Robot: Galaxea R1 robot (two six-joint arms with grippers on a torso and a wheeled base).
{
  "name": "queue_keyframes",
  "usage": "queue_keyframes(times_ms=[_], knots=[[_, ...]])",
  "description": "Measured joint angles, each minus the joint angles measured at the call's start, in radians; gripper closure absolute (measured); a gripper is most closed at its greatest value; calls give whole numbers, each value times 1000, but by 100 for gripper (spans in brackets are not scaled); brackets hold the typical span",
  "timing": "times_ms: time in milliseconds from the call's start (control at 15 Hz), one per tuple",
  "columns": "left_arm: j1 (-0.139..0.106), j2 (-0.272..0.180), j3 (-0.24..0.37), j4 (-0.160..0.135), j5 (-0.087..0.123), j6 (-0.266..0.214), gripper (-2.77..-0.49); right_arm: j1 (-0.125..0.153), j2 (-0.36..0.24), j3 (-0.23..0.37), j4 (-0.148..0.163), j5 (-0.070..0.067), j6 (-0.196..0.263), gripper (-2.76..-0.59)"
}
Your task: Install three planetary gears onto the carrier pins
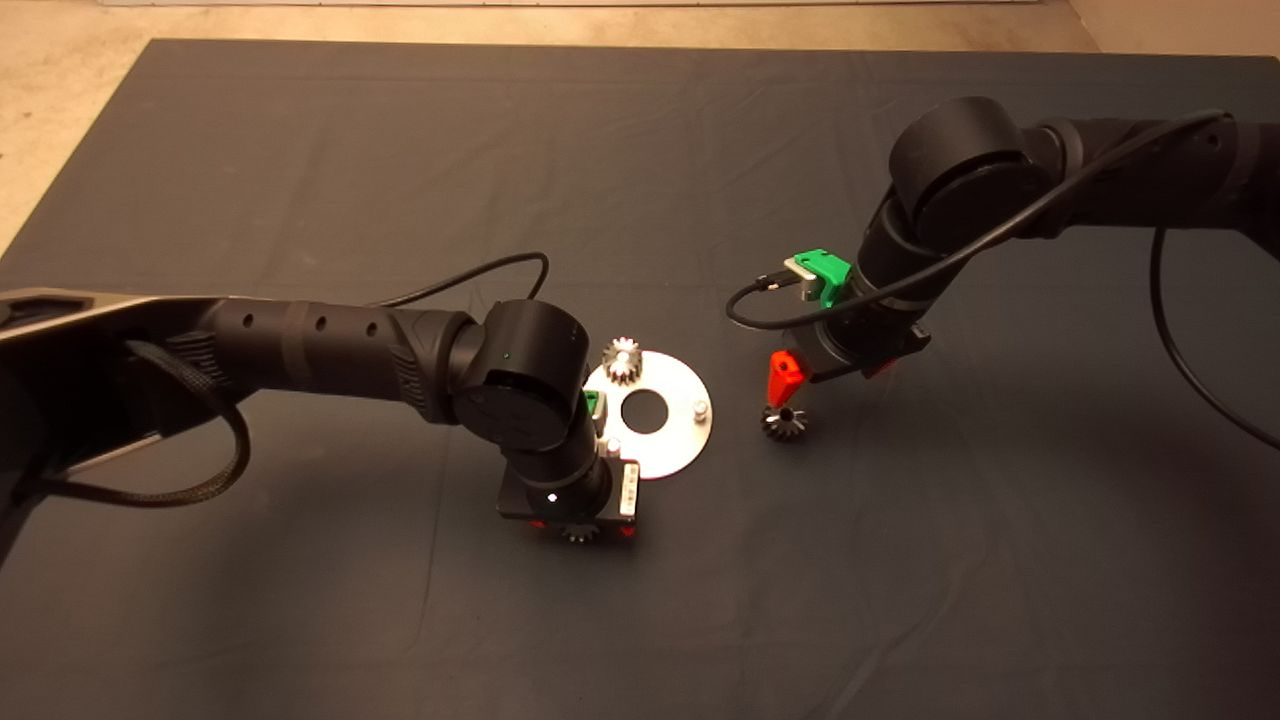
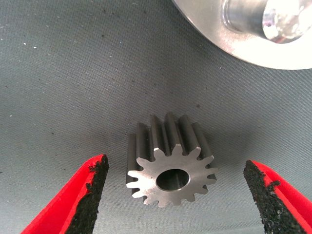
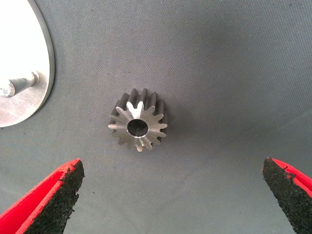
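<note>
The silver carrier plate (image 1: 672,448) lies mid-mat. One planetary gear (image 1: 622,360) sits on its far pin. Two pins stand bare: the right one (image 1: 700,408) and the near one (image 1: 612,445). My left gripper (image 1: 581,528) hangs over a second gear (image 1: 580,533) just in front of the plate. In the left wrist view it is open (image 2: 175,165), its fingers either side of this gear (image 2: 170,165) without touching it. My right gripper (image 1: 826,388) is open above the third gear (image 1: 784,423), right of the plate. In the right wrist view (image 3: 171,165) that gear (image 3: 139,126) lies beyond the fingertips.
The plate's rim (image 2: 253,44) with a pin (image 2: 265,19) shows close to the left gear. The plate's edge (image 3: 29,63) and a pin (image 3: 19,84) show beside the right gear. The dark mat (image 1: 900,600) spreads all around both arms.
</note>
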Motion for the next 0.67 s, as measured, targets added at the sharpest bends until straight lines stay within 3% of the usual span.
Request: queue_keyframes(times_ms=[667], knots=[[8, -1, 0, 2, 0, 0, -153, 0, -2, 0, 0, 0, 0, -273]])
